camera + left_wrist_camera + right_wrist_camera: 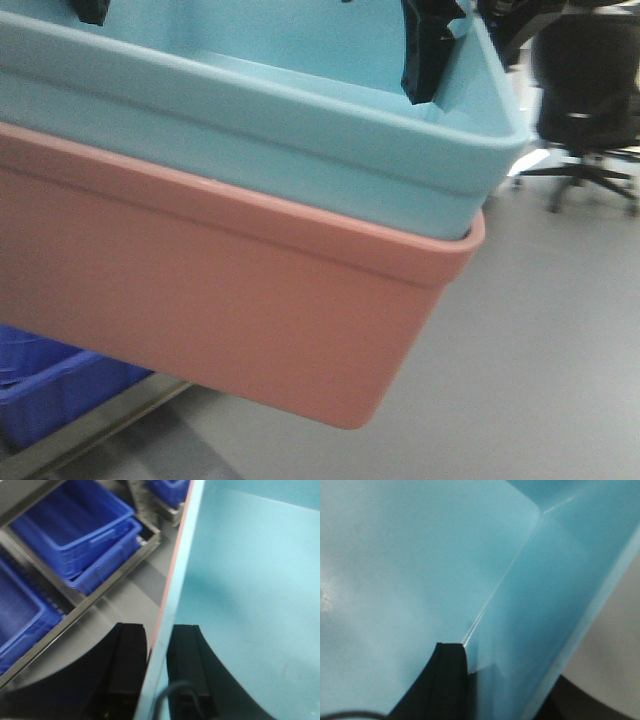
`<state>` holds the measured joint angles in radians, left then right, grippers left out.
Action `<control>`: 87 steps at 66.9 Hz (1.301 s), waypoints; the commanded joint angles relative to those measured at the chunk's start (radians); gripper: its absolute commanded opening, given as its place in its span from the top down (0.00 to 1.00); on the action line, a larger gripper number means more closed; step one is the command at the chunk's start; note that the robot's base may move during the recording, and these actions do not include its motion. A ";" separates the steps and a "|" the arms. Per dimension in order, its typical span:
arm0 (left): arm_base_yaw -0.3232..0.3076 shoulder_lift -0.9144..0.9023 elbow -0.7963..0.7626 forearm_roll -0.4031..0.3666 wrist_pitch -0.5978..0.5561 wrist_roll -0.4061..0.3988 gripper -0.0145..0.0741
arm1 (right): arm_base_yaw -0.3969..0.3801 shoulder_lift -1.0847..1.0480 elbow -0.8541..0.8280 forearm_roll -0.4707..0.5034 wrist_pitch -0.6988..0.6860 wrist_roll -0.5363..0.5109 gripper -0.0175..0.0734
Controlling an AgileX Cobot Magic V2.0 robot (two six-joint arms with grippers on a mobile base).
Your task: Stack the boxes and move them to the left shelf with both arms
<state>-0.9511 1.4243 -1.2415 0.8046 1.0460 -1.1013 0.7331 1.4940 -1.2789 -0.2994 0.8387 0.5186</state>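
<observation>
Stacking is judged done: the blue bin (280, 130) is nested inside the pink bin (220, 300), with the blue rim standing proud of the pink rim all along the visible side. The pair is carried in the air, tilted, with one corner dropped toward the grey floor (540, 330), and no support is seen under it. It is therefore held at opposite end walls so that the load is shared and twist is limited. The left gripper (159, 635) is set astride the end wall, one jaw plate outside against the pink edge and the other inside the blue bin. The jaws are closed down to the thickness of the doubled wall, with no gap visible, so both bins are pinched together and cannot slide apart. For the right gripper (505, 675), one jaw plate is seen flat against the inner blue wall near a corner. Only a dark blur is seen outside the wall, so the outer plate is not confirmed. A clamp on the wall is inferred from the lifted load. A steel rack (115, 580) with dark blue crates (75, 535) is seen below and left of the stack, and is taken as the left shelf structure. The target level with rollers cannot be made out. The bins are not yet set down. An office chair (585, 80) is seen well apart, behind.
</observation>
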 commanded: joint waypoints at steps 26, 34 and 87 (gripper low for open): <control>-0.037 -0.027 -0.051 -0.005 -0.317 0.006 0.85 | 0.041 -0.046 -0.061 0.096 -0.299 -0.047 0.74; -0.037 -0.027 -0.051 -0.005 -0.317 0.006 0.85 | 0.041 -0.046 -0.061 0.096 -0.299 -0.047 0.74; -0.037 -0.027 -0.051 -0.005 -0.317 0.006 0.85 | 0.041 -0.046 -0.061 0.096 -0.299 -0.047 0.74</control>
<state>-0.9511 1.4243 -1.2415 0.8046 1.0460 -1.1013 0.7331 1.4940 -1.2789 -0.2976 0.8387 0.5186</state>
